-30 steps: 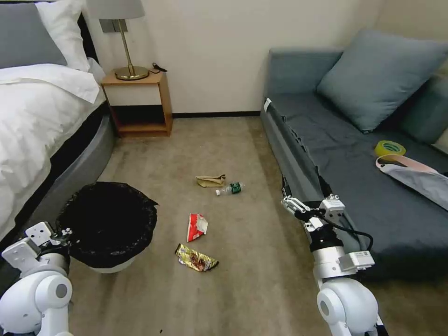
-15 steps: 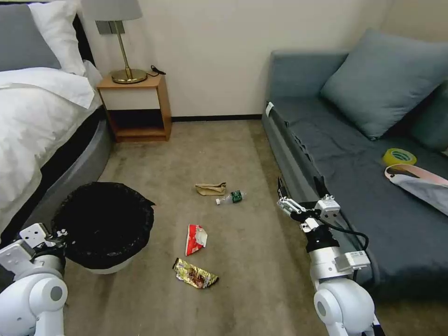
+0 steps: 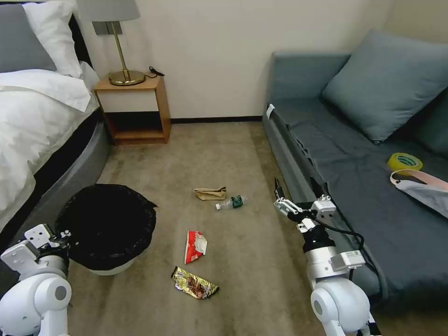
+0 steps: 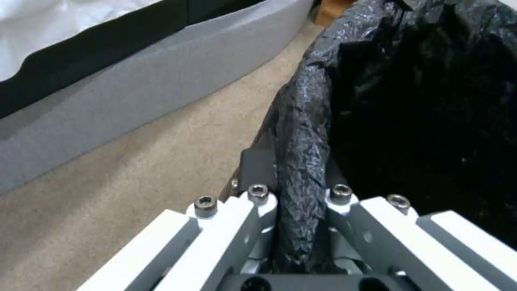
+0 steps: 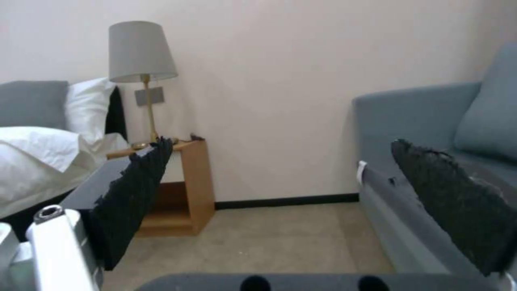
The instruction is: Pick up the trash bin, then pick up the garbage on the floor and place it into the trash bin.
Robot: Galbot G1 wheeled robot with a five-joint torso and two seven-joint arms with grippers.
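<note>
From my head: the bin [image 3: 108, 228] hangs over the carpet beside the bed [image 3: 42, 121], wrappers [image 3: 195, 283] lying to the right of it. My left gripper [image 3: 63, 233] reaches low to its rim. Left wrist: pads clamp the bag-covered rim, holding the bin up. Right wrist: my right gripper [image 5: 301, 202], held level, gapes apart, away from the bin.

Left pincer [image 4: 299, 198] clamped on trash bin [image 4: 409, 101] bag-covered rim.

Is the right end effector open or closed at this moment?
Open. The right end effector hangs above the carpet beside the sofa; its two black pads stand wide apart with nothing between them.
</note>
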